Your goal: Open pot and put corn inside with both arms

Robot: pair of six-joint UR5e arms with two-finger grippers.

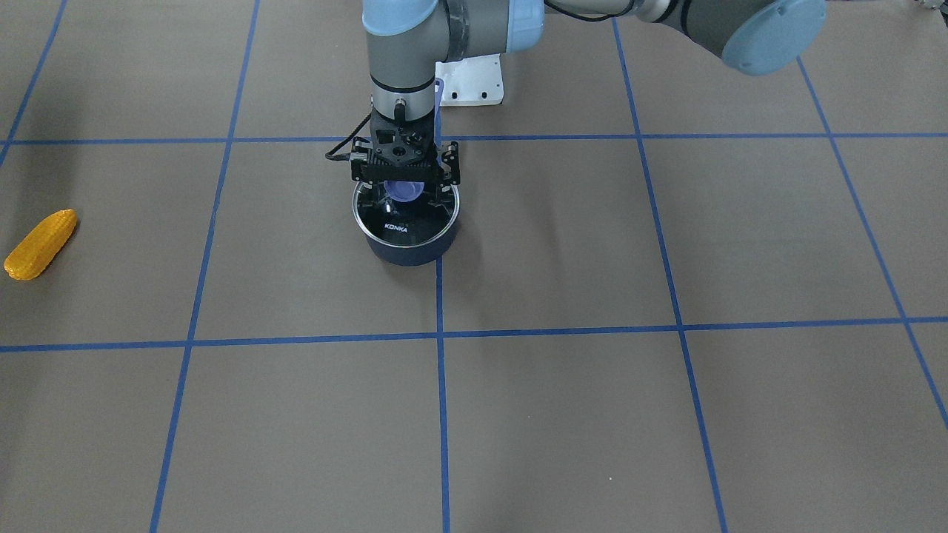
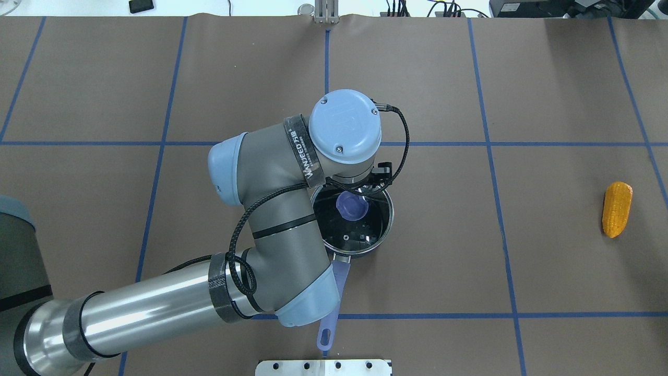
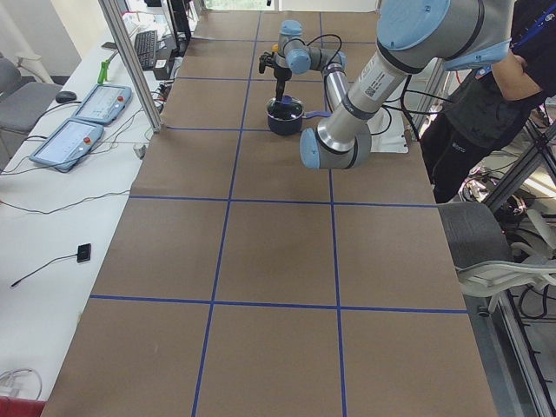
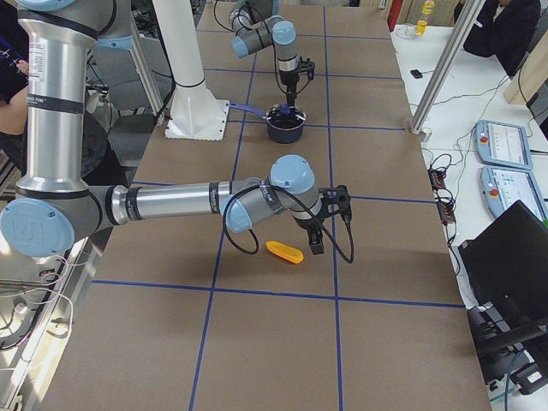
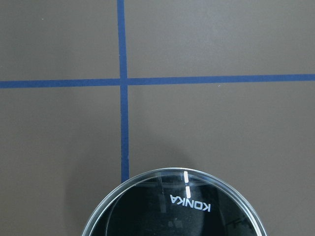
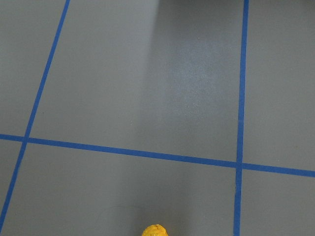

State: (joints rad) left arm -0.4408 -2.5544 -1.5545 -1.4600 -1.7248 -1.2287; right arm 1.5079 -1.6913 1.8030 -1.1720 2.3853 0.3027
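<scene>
I found the left tool (image 1: 406,197) released over the pot (image 1: 404,253) at mid-desk (image 1: 563,414), its fingers either side of the purple knob (image 2: 352,205), not closed on it. The lid (image 1: 400,228) sat on the pot. The corn (image 1: 40,244) lay well apart, just beside the right tool (image 4: 318,244) — released or clenched, I could not tell.

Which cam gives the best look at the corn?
Overhead exterior: the corn lies whole and unobstructed, taper clear. Front-facing also shows it whole, at the frame's left edge. Exterior right shows it small; right wrist catches only its tip. Exterior left shows only a bit of it; left wrist shows none of it.
</scene>
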